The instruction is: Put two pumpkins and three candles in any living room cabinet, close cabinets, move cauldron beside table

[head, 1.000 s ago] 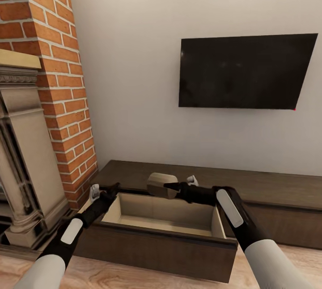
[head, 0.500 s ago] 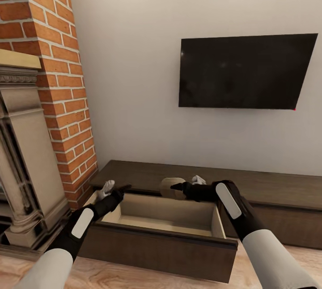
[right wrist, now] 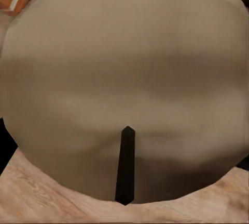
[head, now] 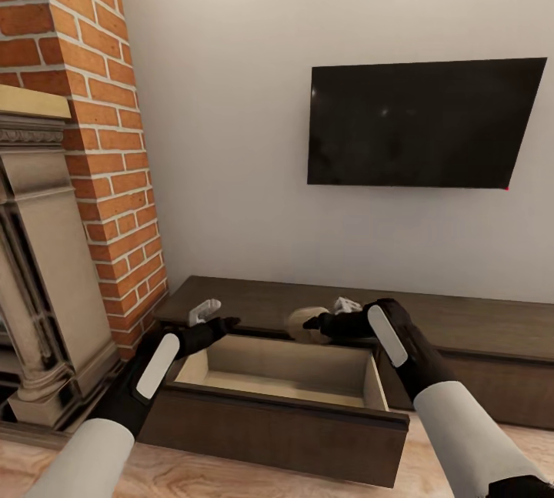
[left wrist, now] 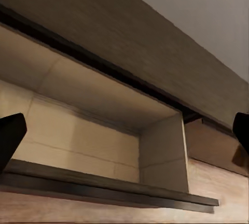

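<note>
Candle (head: 305, 324) clamped in R tool (head: 309, 323) | above open cabinet (head: 277, 406) drawer | L tool (left wrist: 124, 130) spread, empty

One stubby grey-brown candle (head: 306, 324) with a black wick in sight, right at the right gripper's (head: 322, 316) fingertips. One long, low dark-brown wooden cabinet (head: 477, 329), one pale-lined drawer (head: 277, 379) pulled out below both tools. Two black grippers counted, left gripper (head: 217, 315) alongside. One black wall-mounted television (head: 419, 122) above.

Grey-brown candle (head: 302, 324), dark-brown cabinet (head: 477, 329)
</note>
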{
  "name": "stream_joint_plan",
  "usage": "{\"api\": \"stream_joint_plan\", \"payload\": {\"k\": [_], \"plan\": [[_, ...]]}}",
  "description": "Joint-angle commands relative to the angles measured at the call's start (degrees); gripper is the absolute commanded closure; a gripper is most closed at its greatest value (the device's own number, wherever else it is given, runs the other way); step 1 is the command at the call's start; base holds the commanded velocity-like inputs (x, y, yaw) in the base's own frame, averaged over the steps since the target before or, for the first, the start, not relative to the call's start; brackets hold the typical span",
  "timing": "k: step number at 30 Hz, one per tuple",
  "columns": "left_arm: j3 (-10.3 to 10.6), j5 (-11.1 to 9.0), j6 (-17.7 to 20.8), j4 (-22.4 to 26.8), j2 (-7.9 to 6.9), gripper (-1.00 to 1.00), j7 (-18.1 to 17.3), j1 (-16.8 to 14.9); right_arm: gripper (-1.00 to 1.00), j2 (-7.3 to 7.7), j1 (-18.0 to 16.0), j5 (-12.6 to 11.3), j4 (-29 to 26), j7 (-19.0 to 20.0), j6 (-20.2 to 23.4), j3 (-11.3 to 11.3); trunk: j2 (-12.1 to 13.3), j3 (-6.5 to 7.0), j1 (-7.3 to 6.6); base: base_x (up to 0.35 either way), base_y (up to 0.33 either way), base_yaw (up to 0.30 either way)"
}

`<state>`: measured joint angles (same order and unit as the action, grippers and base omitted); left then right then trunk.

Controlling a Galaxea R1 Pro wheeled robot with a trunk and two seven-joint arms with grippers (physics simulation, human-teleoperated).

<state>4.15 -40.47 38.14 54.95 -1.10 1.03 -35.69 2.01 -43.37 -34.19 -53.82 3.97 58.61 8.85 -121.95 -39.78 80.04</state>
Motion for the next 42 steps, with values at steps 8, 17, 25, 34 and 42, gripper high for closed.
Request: {"api": "stream_joint_plan", "payload": {"k": [8, 17, 25, 34, 42], "plan": [[1.51, 1.06, 3.69, 2.76, 0.03, -1.0, 2.35, -0.08, 1.0, -3.56, -0.89, 9.63, 3.55, -2.63, 1.39, -0.05, -0.03, -0.06, -0.01, 0.0, 0.0, 0.0], [1.63, 1.44, 3.88, 2.88, 0.59, -1.0, 3.65, -0.07, 1.0, -6.4, -1.52, 7.99, 5.15, -20.3, 1.39, -0.25, -0.03, -0.06, -0.01, 0.0, 0.0, 0.0], [1.56, 1.4, 4.04, 2.96, 0.76, -1.0, 4.47, -0.07, 1.0, -6.68, -1.54, 1.68, 5.09, -21.02, 1.39, 0.1, -0.03, -0.06, -0.01, 0.0, 0.0, 0.0], [2.54, 1.47, 4.05, 2.91, 2.07, -1.0, 4.59, -0.07, 1.0, -6.68, -1.55, 0.8, 6.73, -21.0, 1.39, -0.45, -0.03, -0.52, -0.01, 0.0, 0.0, 0.081], [4.76, 1.88, 4.05, 2.8, 2.4, -1.0, 4.68, -0.06, 1.0, -6.62, -1.55, 0.7, 9.84, -20.98, 1.39, -0.57, -0.03, -1.03, -0.01, 0.0, 0.0, -0.017]]}}
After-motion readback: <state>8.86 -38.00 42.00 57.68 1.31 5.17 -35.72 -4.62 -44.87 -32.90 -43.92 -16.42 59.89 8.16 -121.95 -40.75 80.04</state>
